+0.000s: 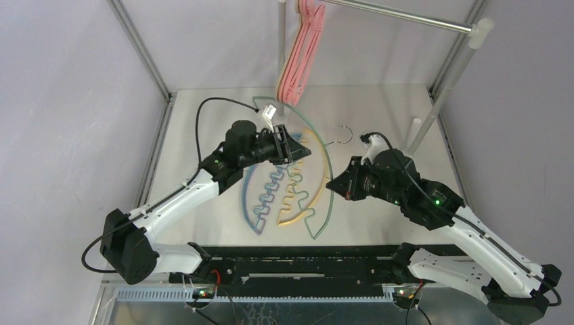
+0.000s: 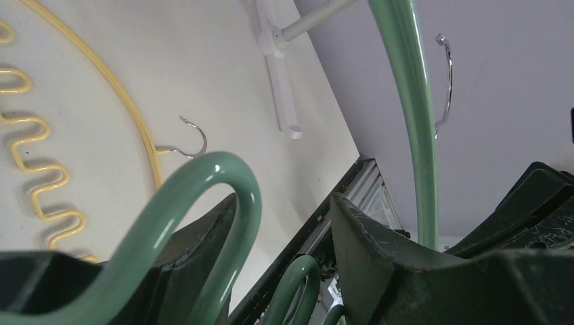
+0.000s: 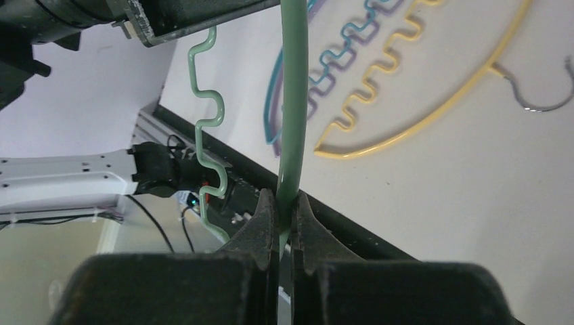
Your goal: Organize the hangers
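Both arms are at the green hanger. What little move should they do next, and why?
Probably lift the green hanger a little toward the rail. The right end effector pinches its arc, the left end effector is open, and the pink hangers already hang there.

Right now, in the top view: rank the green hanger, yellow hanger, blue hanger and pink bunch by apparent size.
1. green hanger: clearly the largest arc.
2. yellow hanger and blue hanger: look alike, both partly covered, so no ranking between them.
Unranked: pink hangers, which hang edge-on, nearer the camera and are cut off by the frame.
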Tool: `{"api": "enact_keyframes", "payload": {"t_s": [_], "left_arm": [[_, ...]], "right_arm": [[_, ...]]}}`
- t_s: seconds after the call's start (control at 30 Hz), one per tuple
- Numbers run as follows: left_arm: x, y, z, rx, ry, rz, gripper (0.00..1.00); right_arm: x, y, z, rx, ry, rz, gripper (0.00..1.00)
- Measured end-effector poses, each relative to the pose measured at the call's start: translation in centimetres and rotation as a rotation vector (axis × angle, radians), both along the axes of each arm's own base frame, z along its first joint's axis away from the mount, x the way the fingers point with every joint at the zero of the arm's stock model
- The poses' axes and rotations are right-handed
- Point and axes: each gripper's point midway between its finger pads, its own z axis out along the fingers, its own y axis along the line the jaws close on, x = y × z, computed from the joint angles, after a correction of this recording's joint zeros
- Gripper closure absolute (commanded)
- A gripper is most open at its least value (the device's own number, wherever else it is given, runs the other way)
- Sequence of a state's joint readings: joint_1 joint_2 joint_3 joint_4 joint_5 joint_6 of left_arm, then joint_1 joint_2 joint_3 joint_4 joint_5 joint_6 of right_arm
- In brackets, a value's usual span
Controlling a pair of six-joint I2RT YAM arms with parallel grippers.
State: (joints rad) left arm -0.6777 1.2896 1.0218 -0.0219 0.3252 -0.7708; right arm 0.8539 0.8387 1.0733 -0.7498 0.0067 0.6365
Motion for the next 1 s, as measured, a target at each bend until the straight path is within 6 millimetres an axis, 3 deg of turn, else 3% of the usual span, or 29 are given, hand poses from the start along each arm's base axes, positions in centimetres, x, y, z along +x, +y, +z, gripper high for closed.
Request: {"api": "enact_keyframes", "payload": {"t_s": [0.07,0.17,0.2,0.43,0.8,1.0], "left_arm": [[0.1,0.1,0.0,0.0,-0.002,0.003,0.36],[0.1,0.1,0.0,0.006,-0.012,-0.003,0.04],[0.1,0.1,-0.1,0.015,-0.021,-0.008,0.01],[-0.8,0.0,0.1,0.022,-0.045,-0.061,0.01],[-3.7,2.3,3.2,0.028,-0.125,-0.08,0.01],[-4.8,3.5,4.2,0.034,-0.153,-0.07,0.01]], "right_arm": [[-0.1,0.2,0.1,0.034,0.017,0.008,1.0],[0.0,0.3,0.7,0.074,0.013,0.007,1.0],[0.1,0.3,1.2,0.09,0.003,0.001,1.0],[0.7,-0.9,2.6,0.125,-0.052,-0.057,1.0],[0.8,-3.2,-0.4,-0.017,-0.008,-0.122,1.0],[1.0,-6.6,-2.5,-0.152,0.009,-0.242,1.0]]}}
